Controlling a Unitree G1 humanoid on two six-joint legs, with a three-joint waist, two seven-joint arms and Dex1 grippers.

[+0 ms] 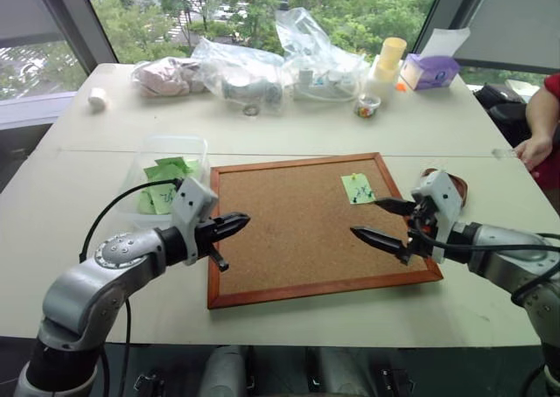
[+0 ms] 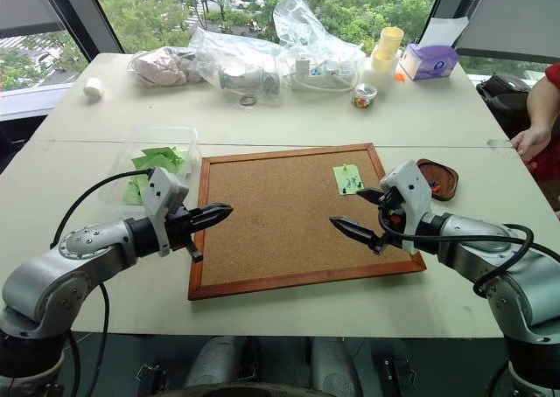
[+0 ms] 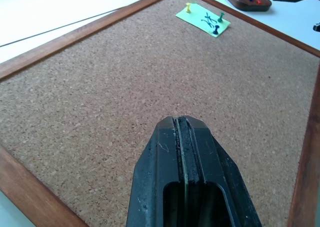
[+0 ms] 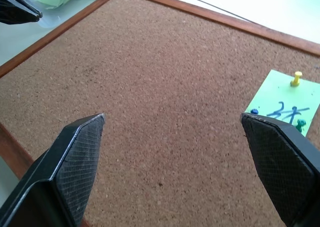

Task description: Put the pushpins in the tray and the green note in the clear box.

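The green note (image 1: 358, 188) lies pinned near the corkboard's far right corner. Three pushpins stand in it: yellow (image 3: 188, 7), green (image 3: 220, 17) and blue (image 3: 216, 31). The reddish-brown tray (image 2: 446, 184) sits just off the board's right edge, with a blue and a red pin inside. The clear box (image 2: 162, 131) stands left of the board and holds several green notes. My left gripper (image 1: 241, 220) is shut and empty, hovering over the board's left edge. My right gripper (image 1: 367, 217) is open over the board's right side, close in front of the note.
The wood-framed corkboard (image 1: 297, 235) fills the middle of the table. Crinkled clear bags (image 1: 249, 69), stacked cups (image 1: 388, 60) and a purple tissue box (image 1: 429, 71) line the far side. A person's hand (image 1: 532, 150) rests at the right table edge.
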